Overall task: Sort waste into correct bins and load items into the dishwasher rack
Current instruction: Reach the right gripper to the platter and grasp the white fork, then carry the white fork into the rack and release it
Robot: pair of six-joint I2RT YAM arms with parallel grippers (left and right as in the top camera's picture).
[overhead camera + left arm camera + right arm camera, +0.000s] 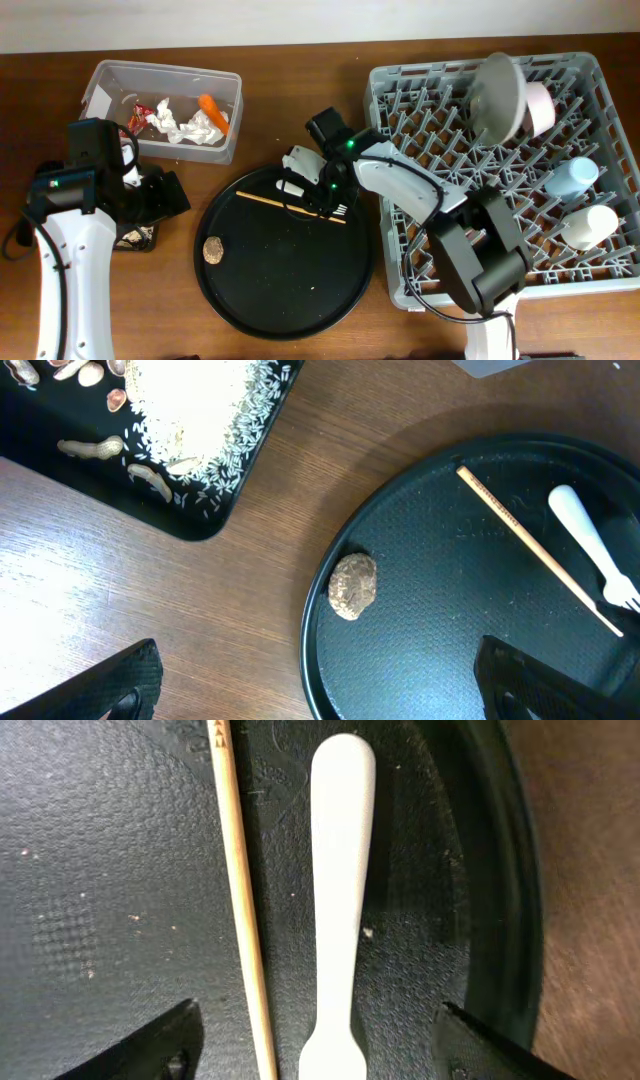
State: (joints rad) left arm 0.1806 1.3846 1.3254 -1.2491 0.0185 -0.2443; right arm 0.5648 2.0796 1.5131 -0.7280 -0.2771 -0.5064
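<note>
My right gripper is open low over the round black tray. The white plastic fork and the thin wooden stick both lie between its fingers, untouched. My left gripper is open wide above the tray's left rim, with the brown lump just ahead of it. The shallow black tray holds rice and peanuts. The clear tub holds tissues, a red wrapper and a carrot piece. Plate, pink bowl, blue cup and white cup stand in the rack.
The rack fills the right side of the table, and the right arm reaches leftward from beside it. The shallow black tray lies partly under the left arm. Bare wooden table shows between the tub and the round tray.
</note>
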